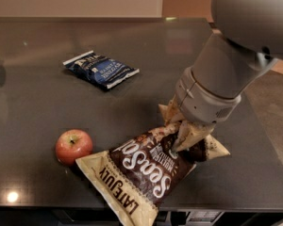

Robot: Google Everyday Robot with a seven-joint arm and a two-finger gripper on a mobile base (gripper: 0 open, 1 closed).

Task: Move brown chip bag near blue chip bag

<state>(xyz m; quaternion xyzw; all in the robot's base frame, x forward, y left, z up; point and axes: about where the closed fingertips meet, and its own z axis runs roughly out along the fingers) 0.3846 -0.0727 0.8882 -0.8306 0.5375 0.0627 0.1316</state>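
Observation:
The brown chip bag [146, 173] lies at the front of the dark table, its cream "LATE JULY" edge toward the front edge. My gripper [179, 145] comes down from the upper right onto the bag's far right end. Its cream fingers [188, 133] are drawn together on the crinkled top of the bag. The blue chip bag [100, 69] lies flat at the back left of the table, well apart from the brown bag. My grey arm hides part of the brown bag's top end.
A red apple [73, 146] sits just left of the brown bag, touching or nearly touching its left corner. The dark table [47, 112] ends right below the bag. Floor shows at the right.

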